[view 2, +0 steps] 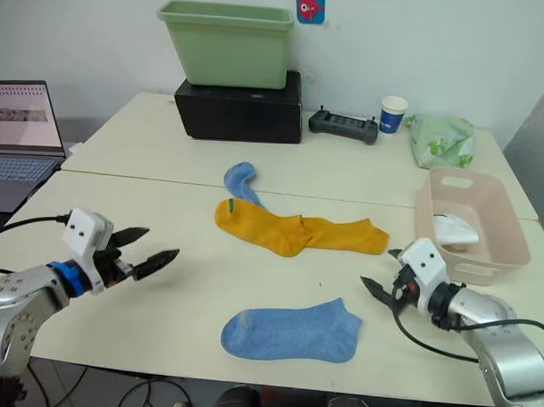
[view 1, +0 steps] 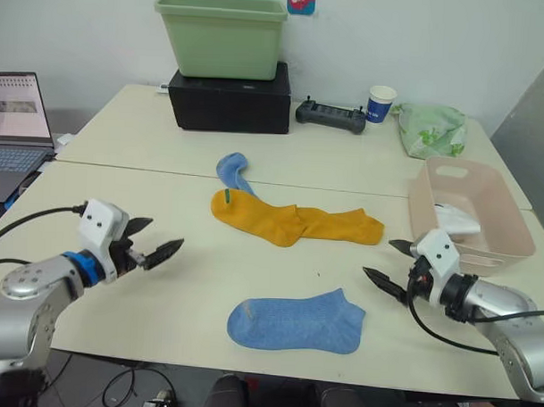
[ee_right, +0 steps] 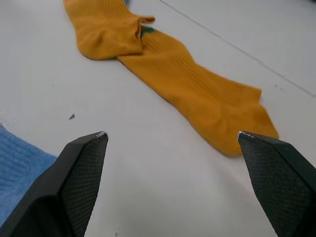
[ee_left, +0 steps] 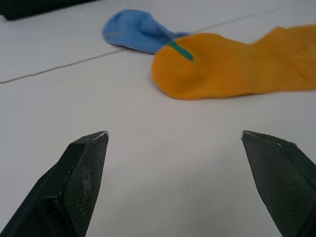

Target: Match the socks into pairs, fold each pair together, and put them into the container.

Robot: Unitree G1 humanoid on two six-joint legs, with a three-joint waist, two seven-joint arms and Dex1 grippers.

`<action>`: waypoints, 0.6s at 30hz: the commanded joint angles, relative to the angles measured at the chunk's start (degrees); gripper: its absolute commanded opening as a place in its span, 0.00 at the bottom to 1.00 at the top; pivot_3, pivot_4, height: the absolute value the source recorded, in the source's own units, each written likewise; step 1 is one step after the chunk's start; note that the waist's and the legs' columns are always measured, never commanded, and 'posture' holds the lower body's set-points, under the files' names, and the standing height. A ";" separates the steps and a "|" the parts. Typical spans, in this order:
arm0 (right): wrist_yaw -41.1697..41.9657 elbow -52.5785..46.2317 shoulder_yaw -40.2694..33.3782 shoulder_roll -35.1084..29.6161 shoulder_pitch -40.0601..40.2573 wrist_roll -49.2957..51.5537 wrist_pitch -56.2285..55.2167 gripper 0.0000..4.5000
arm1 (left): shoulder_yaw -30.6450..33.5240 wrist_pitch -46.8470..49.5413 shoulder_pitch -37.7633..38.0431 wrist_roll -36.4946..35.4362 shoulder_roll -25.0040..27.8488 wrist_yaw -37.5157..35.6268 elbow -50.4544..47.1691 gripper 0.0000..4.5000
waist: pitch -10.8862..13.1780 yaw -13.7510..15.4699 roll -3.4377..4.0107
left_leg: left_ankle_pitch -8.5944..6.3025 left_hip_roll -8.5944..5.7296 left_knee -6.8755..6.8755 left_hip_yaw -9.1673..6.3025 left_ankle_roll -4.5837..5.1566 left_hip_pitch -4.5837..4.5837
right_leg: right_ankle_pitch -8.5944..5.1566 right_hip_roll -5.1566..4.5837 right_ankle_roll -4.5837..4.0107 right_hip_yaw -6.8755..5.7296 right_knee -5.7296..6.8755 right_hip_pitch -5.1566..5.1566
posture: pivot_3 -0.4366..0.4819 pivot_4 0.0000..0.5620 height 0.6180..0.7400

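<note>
Two mustard-yellow socks (view 1: 294,221) lie end to end in the middle of the table, the left one with a small green mark (view 1: 226,196). A light blue sock (view 1: 296,321) lies flat near the front edge. Another light blue sock (view 1: 235,172) sits just behind the yellow ones. The pale pink container (view 1: 486,204) stands at the right with a white sock (view 1: 456,220) inside. My left gripper (view 1: 160,241) hovers open at the left, apart from the socks. My right gripper (view 1: 388,263) is open in front of the container, to the right of the near blue sock.
A green tub (view 1: 221,32) sits on a black box (view 1: 229,98) at the back. A black controller (view 1: 330,115), a paper cup (view 1: 380,104) and a pale green cloth bundle (view 1: 431,129) lie along the back right. A laptop (view 1: 15,128) stands at the far left.
</note>
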 commanded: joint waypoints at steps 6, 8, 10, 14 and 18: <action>-2.07 -9.44 3.22 1.29 -10.80 7.36 11.07 1.00 | -4.54 12.68 -21.77 0.28 -6.02 11.44 8.90 1.00 | -0.01 0.21 -0.03 | 0.01 0.00 0.06 -0.23 0.00 0.00 | 0.05 0.05 -0.05 -0.24 0.03 0.14 | 0.48 0.27 0.83; -2.72 -9.85 4.28 1.71 -11.83 7.26 11.71 1.00 | -5.13 14.30 -26.56 0.55 -7.67 12.66 13.14 1.00 | -0.01 0.27 -0.03 | 0.01 -0.01 0.11 -0.26 0.00 -0.03 | 0.07 0.04 -0.07 -0.29 0.03 0.16 | 0.48 0.27 0.83; -3.28 -10.17 5.14 2.13 -12.49 6.89 11.83 1.00 | -5.65 15.33 -32.45 1.15 -9.68 13.93 19.70 1.00 | -0.02 0.21 -0.04 | 0.01 -0.01 0.14 -0.23 0.00 -0.05 | 0.09 0.03 -0.08 -0.28 0.02 0.16 | 0.48 0.27 0.83; -4.12 -10.77 6.14 2.73 -12.66 6.80 12.17 1.00 | -7.59 12.03 -41.43 4.37 -11.73 14.07 33.69 1.00 | -0.02 0.12 -0.04 | 0.01 -0.02 0.12 -0.27 0.01 -0.08 | 0.09 0.04 -0.08 -0.33 0.04 0.14 | 0.48 0.27 0.83; -4.88 -11.71 7.10 3.31 -12.25 6.47 11.98 1.00 | -10.78 3.99 -50.87 9.43 -13.98 12.01 52.67 1.00 | -0.02 0.18 -0.04 | 0.01 -0.02 0.10 -0.30 0.01 -0.07 | 0.09 0.05 -0.08 -0.39 0.05 0.12 | 0.48 0.27 0.83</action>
